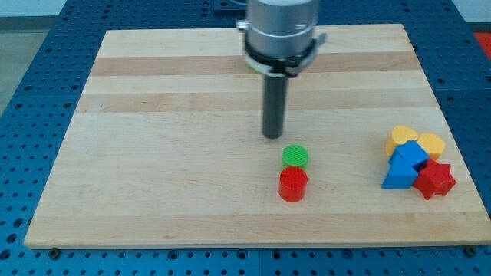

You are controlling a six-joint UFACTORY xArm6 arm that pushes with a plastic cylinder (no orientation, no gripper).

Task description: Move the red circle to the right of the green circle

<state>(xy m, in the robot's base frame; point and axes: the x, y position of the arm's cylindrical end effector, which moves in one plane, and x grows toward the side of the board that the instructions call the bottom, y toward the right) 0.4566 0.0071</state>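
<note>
The red circle [292,185] stands on the wooden board near the view's bottom centre. The green circle [294,157] stands just above it, touching or nearly touching it. My tip [273,136] is on the board a little above and to the left of the green circle, apart from both circles. The dark rod rises from it to the arm's grey body at the view's top.
A cluster of blocks lies at the view's right: a yellow block [402,138], a yellow heart-like block [431,143], a blue cube [412,156], a blue triangle [398,176] and a red star [436,179]. The board's right edge [459,153] runs close to them.
</note>
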